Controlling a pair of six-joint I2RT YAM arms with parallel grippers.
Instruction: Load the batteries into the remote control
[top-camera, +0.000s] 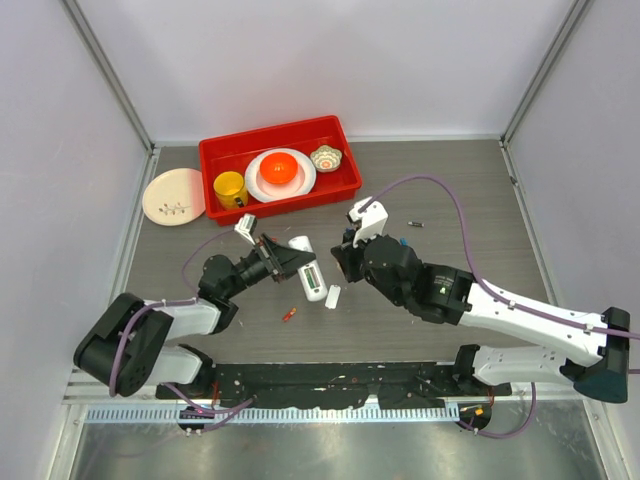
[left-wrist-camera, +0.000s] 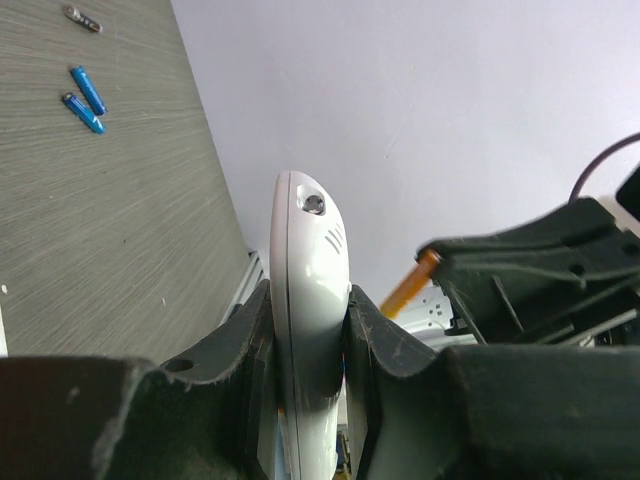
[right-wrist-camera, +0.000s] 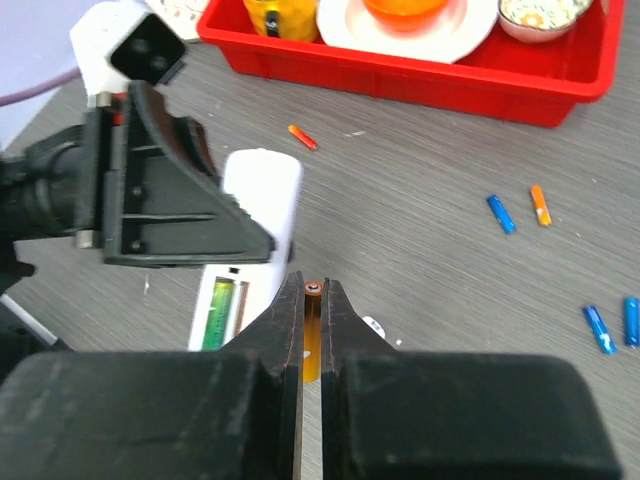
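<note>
A: Top view: where is your remote control sitting?
B: Mid-table. Your left gripper is clamping it, and its long axis is running far-to-near.
A: Left wrist?
B: Its smooth, white, rounded end is poking past the black pads.
A: Right wrist?
B: Your right gripper is pinching a slim orange battery, its tip sitting near the open compartment.

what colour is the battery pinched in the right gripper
Orange. The battery in the right gripper shows best in the right wrist view.
</note>
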